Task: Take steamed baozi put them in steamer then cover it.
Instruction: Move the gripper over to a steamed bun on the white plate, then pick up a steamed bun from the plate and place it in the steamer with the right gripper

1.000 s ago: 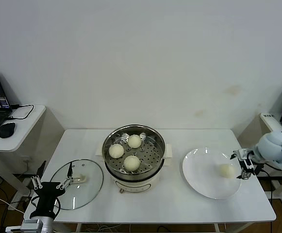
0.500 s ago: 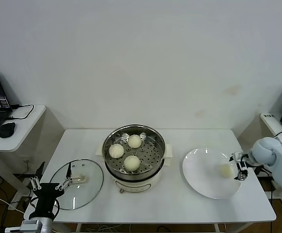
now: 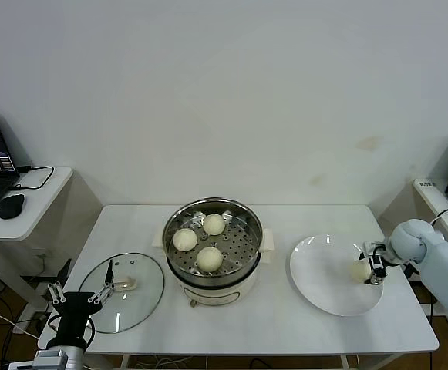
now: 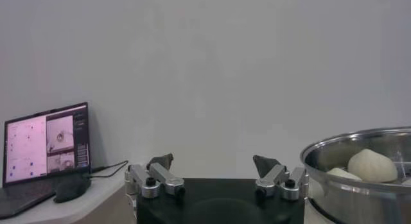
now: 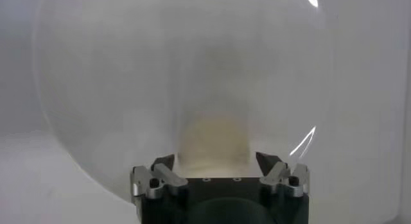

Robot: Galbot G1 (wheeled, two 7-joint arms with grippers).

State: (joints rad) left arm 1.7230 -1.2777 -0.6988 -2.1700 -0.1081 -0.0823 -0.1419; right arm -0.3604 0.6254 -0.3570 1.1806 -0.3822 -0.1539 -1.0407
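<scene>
Closing in since a second ago, right gripper (image 3: 368, 270) brackets the last baozi (image 3: 359, 270) on the plate (image 3: 320, 289), fingers spread, poised to lift it toward the steamer (image 3: 212, 237); left gripper (image 3: 79, 292) waits, fingers spread.

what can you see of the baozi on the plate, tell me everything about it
The last baozi is a small round bun, smooth and cream-white, looking like soft dough. It sits on the flat white plate, toward the side away from the steamer. The right pincer is low at it, fingers on either side in the wrist view; whether they press it cannot be told.
</scene>
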